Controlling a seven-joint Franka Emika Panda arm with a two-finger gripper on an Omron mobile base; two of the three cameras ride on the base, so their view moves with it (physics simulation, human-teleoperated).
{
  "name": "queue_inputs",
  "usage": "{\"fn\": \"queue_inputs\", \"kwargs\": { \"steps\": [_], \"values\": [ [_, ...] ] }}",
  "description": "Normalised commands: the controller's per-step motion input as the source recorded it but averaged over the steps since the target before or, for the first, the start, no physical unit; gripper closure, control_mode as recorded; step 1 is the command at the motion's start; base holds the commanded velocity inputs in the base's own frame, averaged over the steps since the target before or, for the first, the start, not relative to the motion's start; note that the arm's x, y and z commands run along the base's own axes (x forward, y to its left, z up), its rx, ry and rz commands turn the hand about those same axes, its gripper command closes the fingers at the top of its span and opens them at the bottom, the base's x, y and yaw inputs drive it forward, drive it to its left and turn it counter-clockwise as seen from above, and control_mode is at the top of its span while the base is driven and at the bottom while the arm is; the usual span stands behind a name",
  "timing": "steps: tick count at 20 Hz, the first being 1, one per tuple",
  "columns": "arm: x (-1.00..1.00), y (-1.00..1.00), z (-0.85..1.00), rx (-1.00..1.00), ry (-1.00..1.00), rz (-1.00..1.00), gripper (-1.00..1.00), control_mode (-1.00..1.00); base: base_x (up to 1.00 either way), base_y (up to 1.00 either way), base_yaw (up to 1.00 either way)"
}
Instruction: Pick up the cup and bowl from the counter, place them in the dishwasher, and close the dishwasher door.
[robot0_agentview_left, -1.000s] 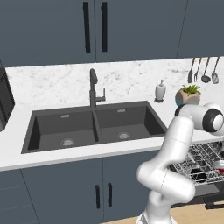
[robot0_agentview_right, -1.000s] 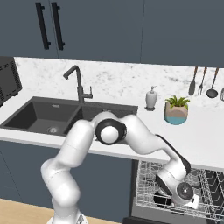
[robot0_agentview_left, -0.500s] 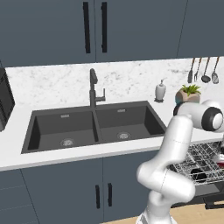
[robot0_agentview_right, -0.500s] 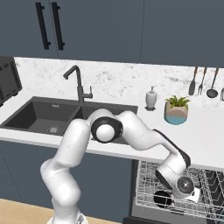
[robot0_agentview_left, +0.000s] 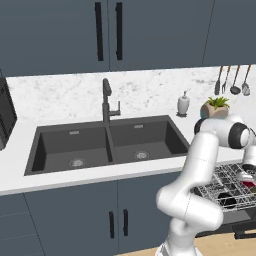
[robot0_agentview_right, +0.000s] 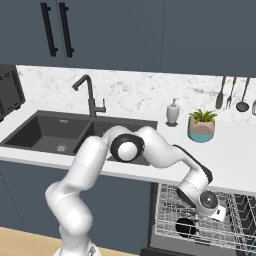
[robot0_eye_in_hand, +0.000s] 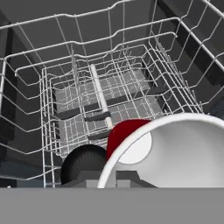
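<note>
Pincer (robot0_agentview_right: 218, 214) sits low over the dishwasher's wire rack (robot0_agentview_right: 200, 225); fingers closed on the rim of the bowl. Right by it: red bowl, held, and dark cup (robot0_eye_in_hand: 83, 162), in the rack. Bowl also at (robot0_agentview_right: 186, 227). Behind and above: counter (robot0_agentview_right: 235, 165) with plant pot (robot0_agentview_right: 202, 127), well apart.

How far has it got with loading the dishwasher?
The bowl is still held over the rack. The cup is down in the rack, released. Left: setting down and releasing the bowl, then closing the door, which is open.
</note>
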Motion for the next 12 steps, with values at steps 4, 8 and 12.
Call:
{"fn": "queue_inputs", "kwargs": {
  "steps": [4, 8, 12],
  "values": [
    [-0.01, -0.15, -0.41, 0.0, 0.12, -0.04, 1.0, -1.0, 0.0, 0.0, 0.0],
    [-0.05, -0.11, -0.46, 0.0, 0.03, -0.03, 1.0, -1.0, 0.0, 0.0, 0.0],
    [0.0, -0.09, -0.51, 0.0, 0.0, -0.03, 1.0, -1.0, 0.0, 0.0, 0.0]
  ]
}}
